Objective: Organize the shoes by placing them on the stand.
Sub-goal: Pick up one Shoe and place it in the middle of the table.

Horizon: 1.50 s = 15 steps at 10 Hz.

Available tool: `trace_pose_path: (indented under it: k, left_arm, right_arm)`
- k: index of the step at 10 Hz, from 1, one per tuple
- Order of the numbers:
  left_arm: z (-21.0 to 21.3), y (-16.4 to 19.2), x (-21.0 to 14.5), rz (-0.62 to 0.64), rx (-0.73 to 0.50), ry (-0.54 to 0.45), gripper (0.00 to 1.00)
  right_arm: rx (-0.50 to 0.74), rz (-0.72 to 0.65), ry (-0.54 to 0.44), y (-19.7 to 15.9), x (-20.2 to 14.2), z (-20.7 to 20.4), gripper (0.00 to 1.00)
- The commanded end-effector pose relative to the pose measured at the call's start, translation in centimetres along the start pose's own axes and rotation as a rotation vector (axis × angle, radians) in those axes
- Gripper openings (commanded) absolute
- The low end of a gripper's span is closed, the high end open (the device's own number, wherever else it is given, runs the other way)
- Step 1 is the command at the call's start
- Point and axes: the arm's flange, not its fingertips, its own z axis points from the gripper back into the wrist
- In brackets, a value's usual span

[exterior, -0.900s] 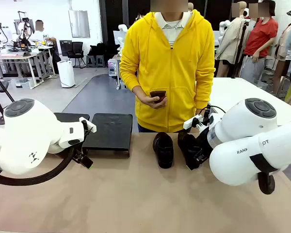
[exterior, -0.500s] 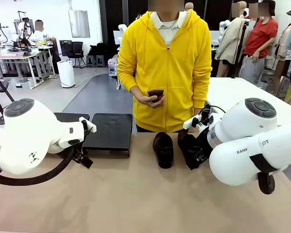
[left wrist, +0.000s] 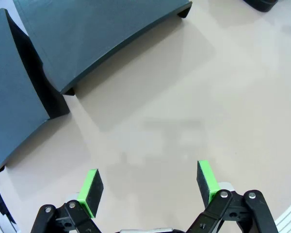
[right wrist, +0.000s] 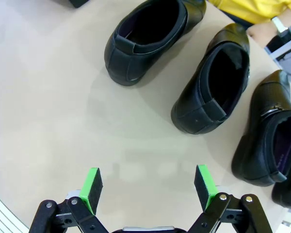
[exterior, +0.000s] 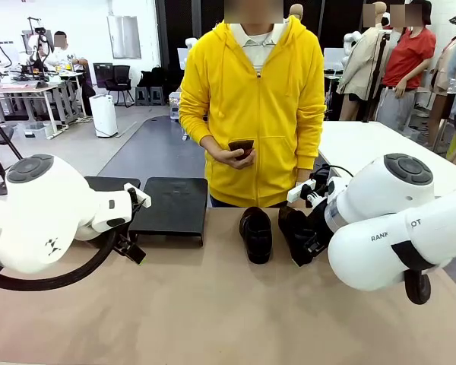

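Several glossy black shoes lie on the tan table by the far edge. In the right wrist view one shoe (right wrist: 150,36) lies at the top, a second (right wrist: 213,82) right of it, a third (right wrist: 264,136) at the right edge. My right gripper (right wrist: 147,188) hovers open over bare table short of them. The front view has one shoe (exterior: 256,234) in full and another (exterior: 292,228) partly behind my right arm. The black stand (exterior: 167,204) sits at the far left. Its two sections (left wrist: 102,34) lie ahead of my open, empty left gripper (left wrist: 149,182).
A person in a yellow hoodie (exterior: 254,106) stands at the far edge holding a phone (exterior: 241,145). Their hand (right wrist: 262,31) rests near the shoes. The tabletop (exterior: 228,319) in front of the arms is bare.
The person has shifted slightly to the left. Both arms and the shoes have stayed where they were.
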Motion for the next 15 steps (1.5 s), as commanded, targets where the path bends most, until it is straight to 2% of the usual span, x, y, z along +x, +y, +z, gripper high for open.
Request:
trace_pose_path:
  k: [1,3,4,5,6,7,8,9,10,11,13,15]
  left_arm:
    - [0.0,0.0,0.0,0.000,0.000,-0.001,1.00]
    - [0.0,0.0,0.0,0.000,0.000,-0.001,1.00]
    - [0.0,0.0,0.0,0.000,0.000,0.000,1.00]
    - [2.4,0.0,-0.1,-0.026,-0.104,0.005,1.00]
    - [5.3,0.4,0.8,0.105,-0.154,0.057,1.00]
    - [9.5,1.0,0.9,0.143,-0.202,0.167,1.00]
    - [13.2,1.2,0.5,0.144,-0.260,0.175,1.00]
    - [17.7,2.0,-0.8,0.117,-0.290,0.135,1.00]
    - [23.0,2.3,-3.1,0.031,-0.425,0.067,1.00]
    - [27.2,3.2,-6.0,0.055,-0.377,-0.050,1.00]
    - [31.8,6.4,-11.3,0.268,-0.246,-0.216,1.00]
    - [32.7,11.3,-14.7,0.449,-0.262,-0.345,1.00]
  right_arm:
    - [0.000,-0.001,0.000,0.0,0.0,0.0,1.00]
    - [0.000,0.000,0.000,0.0,0.0,0.0,1.00]
    - [0.060,-0.033,0.052,0.4,0.2,1.7,1.00]
    - [0.164,-0.065,0.080,-1.1,-0.1,4.6,1.00]
    - [0.209,-0.127,0.127,-2.3,-0.3,7.1,1.00]
    - [0.257,-0.191,0.163,-3.8,-1.1,11.0,1.00]
    - [0.246,-0.201,0.133,-5.6,-2.4,14.7,1.00]
    - [0.252,-0.215,0.101,-6.5,-4.0,18.6,1.00]
    - [0.220,-0.246,0.063,-7.9,-6.1,22.8,1.00]
    - [0.167,-0.310,-0.006,-9.9,-9.0,27.1,1.00]
    - [0.121,-0.476,-0.102,-12.7,-14.2,32.6,1.00]
    - [0.089,-0.576,-0.167,-14.0,-16.9,33.1,1.00]
